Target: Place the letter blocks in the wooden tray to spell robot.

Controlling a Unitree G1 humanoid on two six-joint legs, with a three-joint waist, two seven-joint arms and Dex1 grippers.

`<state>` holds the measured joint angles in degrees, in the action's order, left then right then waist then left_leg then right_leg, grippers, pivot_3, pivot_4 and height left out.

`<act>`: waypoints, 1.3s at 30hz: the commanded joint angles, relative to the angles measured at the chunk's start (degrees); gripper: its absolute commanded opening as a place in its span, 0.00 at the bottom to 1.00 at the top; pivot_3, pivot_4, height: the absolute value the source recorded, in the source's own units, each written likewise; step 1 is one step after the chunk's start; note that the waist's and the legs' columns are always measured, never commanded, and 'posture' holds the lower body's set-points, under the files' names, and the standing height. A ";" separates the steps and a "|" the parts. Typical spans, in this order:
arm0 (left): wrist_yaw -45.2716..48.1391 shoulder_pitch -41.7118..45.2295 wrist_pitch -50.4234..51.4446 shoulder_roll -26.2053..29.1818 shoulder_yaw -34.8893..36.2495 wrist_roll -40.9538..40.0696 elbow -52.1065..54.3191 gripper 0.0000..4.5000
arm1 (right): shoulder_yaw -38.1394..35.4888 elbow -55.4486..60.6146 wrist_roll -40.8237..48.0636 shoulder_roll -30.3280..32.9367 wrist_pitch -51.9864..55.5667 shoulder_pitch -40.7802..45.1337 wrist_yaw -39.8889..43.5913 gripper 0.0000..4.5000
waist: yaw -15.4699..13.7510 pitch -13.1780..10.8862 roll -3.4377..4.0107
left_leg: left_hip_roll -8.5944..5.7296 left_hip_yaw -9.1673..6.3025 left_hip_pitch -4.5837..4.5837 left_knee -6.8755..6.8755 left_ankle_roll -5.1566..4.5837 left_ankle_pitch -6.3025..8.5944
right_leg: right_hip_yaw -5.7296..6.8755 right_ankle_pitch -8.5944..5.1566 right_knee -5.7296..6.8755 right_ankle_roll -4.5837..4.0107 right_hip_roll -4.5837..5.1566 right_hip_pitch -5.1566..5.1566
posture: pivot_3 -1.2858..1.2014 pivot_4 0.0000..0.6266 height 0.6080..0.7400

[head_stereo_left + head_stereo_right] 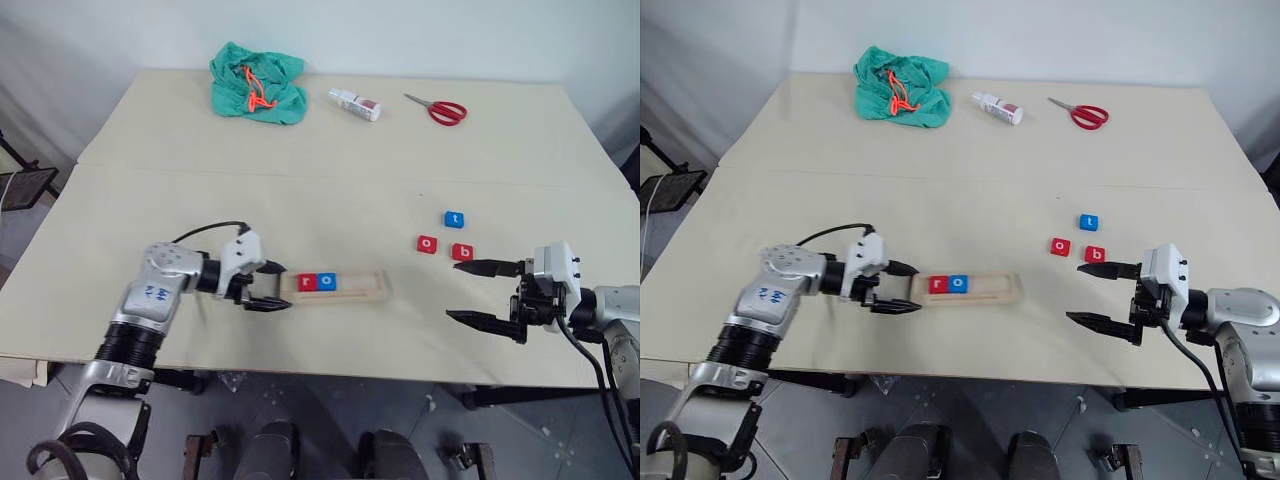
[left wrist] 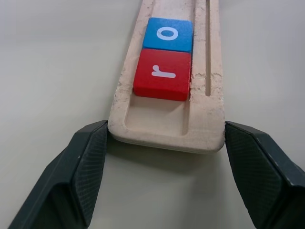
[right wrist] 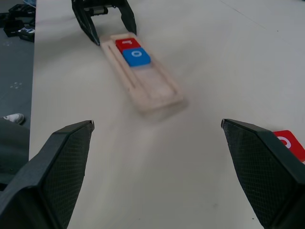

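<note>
Two letters down – red r block [image 2: 162, 76] and blue o block [image 2: 168, 34] sitting in the long pale wooden tray [image 1: 362, 291], left hand [image 1: 268, 287] gripping its end, right hand [image 1: 485, 293] wide open and empty – red b block [image 1: 462, 252] next.

Red r block [image 2: 162, 73] and blue o block [image 2: 168, 34] sit in the pale wooden tray [image 2: 212, 102]; green cloth [image 1: 257, 82], red-handled scissors [image 1: 437, 108].
</note>
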<state>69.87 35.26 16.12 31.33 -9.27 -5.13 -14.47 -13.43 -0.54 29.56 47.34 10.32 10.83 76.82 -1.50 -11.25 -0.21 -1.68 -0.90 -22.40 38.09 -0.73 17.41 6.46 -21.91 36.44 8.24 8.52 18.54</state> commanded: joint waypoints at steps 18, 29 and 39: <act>-10.91 -3.14 6.74 -6.38 -11.44 3.38 17.41 0.76 | -5.58 2.31 0.92 2.99 -0.65 -6.93 -0.86 1.00 | -0.02 0.00 0.00 | 0.10 0.05 -0.06 -0.05 -0.01 0.00 | 0.01 0.01 -0.44 0.01 -0.10 -0.11 | 0.52 0.24 1.00; -13.99 -4.60 11.06 -6.91 -12.22 2.70 20.36 0.76 | -5.77 2.18 0.98 3.47 -0.48 -6.98 -1.32 1.00 | -0.07 0.00 0.00 | 0.07 0.06 -0.06 -0.05 -0.01 -0.01 | -0.01 0.01 -0.49 0.02 -0.08 -0.15 | 0.52 0.24 1.00; -15.30 -5.81 10.70 -6.19 -10.92 2.22 22.42 1.00 | -5.09 1.76 0.78 3.58 -0.58 -5.86 -1.54 1.00 | -0.09 0.00 0.00 | 0.07 0.06 -0.06 -0.04 -0.02 -0.01 | -0.01 0.01 -0.50 0.02 -0.08 -0.16 | 0.52 0.24 1.00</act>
<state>54.70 29.44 27.54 24.76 -21.30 -2.11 5.87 -16.76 0.13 29.59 49.71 10.13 4.32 75.37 -1.59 -11.26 -0.21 -1.61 -0.84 -22.45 38.05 -0.74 17.40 6.45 -21.90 35.94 8.26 8.44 18.39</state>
